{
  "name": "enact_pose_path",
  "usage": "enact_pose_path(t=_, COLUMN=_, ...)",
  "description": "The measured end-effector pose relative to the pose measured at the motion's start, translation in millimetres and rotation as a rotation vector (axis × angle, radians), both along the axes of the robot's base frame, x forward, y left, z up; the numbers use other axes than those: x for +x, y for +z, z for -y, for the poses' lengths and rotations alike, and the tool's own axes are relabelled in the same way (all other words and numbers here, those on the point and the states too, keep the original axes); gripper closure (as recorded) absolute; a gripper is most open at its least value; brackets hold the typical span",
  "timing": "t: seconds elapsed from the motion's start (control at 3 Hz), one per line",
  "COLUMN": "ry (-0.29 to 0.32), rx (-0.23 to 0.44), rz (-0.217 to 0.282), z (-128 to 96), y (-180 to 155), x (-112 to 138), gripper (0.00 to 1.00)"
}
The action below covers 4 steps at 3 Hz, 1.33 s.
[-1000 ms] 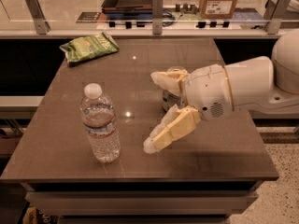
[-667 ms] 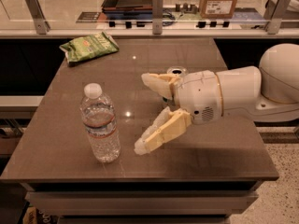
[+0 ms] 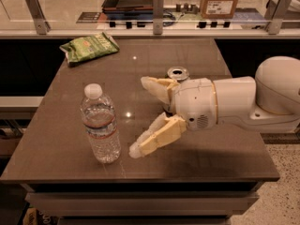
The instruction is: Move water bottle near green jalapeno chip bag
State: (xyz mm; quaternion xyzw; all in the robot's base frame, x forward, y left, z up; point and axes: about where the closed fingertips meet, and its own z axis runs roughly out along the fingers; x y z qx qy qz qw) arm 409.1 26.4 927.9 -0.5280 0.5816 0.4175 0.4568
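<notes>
The water bottle (image 3: 100, 124) stands upright near the front left of the brown table (image 3: 220, 156); it is clear and ribbed, with a white cap and a thin red-striped label band. The green jalapeno chip bag (image 3: 89, 46) lies flat at the table's far left corner, well apart from the bottle. My gripper (image 3: 138, 116) reaches in from the right, open, its cream fingers (image 3: 154, 137) spread wide just to the right of the bottle, not touching it.
A silver drink can (image 3: 177, 74) stands behind my gripper, mostly hidden by it. A counter with a glass rail, metal posts (image 3: 158, 6) and a cardboard box (image 3: 220, 0) runs behind the table. The floor (image 3: 286, 191) lies to the right.
My gripper has moved left across the table toward the bottle, still open. The bottle and chip bag have not moved.
</notes>
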Motion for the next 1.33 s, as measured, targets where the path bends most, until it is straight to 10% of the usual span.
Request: enact_pose_path(t=1.33, ry=0.006, rx=0.192, rz=0.109, z=-53.3, y=-7.0, x=-2.6, gripper=0.00)
